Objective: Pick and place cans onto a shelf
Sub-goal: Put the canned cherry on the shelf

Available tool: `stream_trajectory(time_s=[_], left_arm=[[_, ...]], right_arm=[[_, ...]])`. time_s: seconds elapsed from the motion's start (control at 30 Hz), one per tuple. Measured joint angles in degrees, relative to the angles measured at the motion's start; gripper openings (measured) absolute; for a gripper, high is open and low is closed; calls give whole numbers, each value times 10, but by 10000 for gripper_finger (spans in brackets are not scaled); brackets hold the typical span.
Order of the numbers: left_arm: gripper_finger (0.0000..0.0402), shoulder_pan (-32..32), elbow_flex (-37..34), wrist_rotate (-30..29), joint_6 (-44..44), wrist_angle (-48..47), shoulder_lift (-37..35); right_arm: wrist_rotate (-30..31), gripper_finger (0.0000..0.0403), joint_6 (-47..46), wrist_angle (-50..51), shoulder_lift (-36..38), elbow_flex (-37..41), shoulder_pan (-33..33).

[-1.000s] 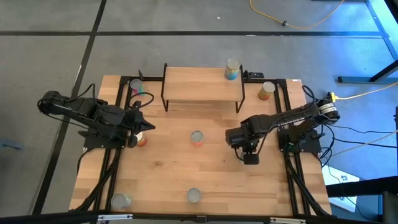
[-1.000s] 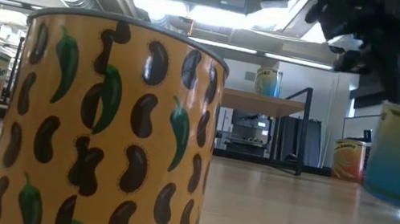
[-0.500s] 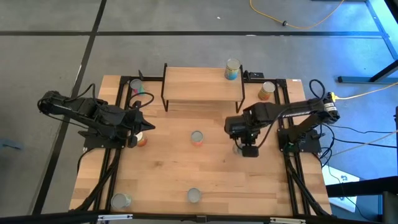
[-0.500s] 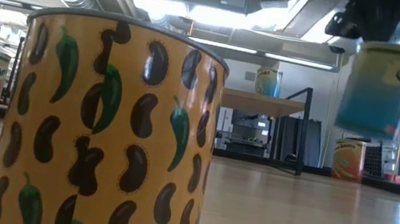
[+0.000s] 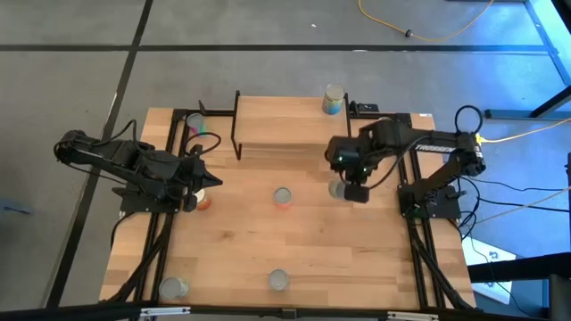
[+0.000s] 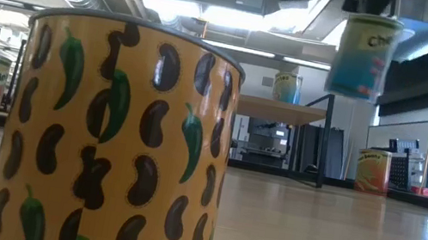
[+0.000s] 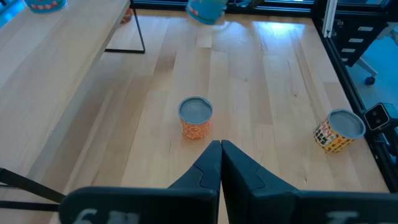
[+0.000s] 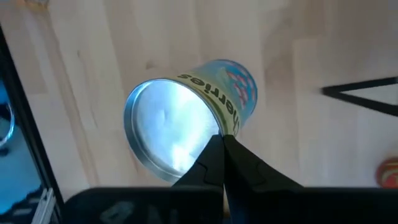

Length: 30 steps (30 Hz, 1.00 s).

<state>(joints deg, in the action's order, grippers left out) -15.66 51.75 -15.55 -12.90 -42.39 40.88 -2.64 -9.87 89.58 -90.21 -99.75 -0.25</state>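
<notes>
My right gripper is shut on a teal-blue can with a silver top. It holds the can high above the table, just in front of the shelf's right end. Another can stands on the shelf's far right corner. My left gripper waits shut and empty at the table's left, with a small can beside it. An orange can stands upright at the table's middle and also shows in the left wrist view. My right gripper pinches the teal-blue can at one side of its top rim between its two fingers. The fingers come from above, pointing down. The can hangs below them, lifted clear of the table and slightly tilted.
A yellow bean-patterned can stands at the near edge, with another can at the near left corner. A can stands left of the shelf. An orange can stands right of the shelf's black legs.
My right gripper has risen and gone toward the table's far edge and the shelf, still shut on the teal-blue can. The can stood near the table top a second ago and now hangs high, clear of it.
</notes>
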Motion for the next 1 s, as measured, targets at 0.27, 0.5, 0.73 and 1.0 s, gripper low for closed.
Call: stream_trajectory(time_s=[0.27,0.5,0.73,1.0], left_arm=[[0,0,0,0,0,0,0],[0,0,0,0,0,0,0],[0,0,0,0,-1,0,0],[0,0,0,0,0,0,0]], right_arm=[[1,0,12,6,-20,-75,-58],[0,0,58,4,-75,-178,-111],[0,0,72,4,-96,-228,-181],[0,0,102,4,-128,-228,-252]])
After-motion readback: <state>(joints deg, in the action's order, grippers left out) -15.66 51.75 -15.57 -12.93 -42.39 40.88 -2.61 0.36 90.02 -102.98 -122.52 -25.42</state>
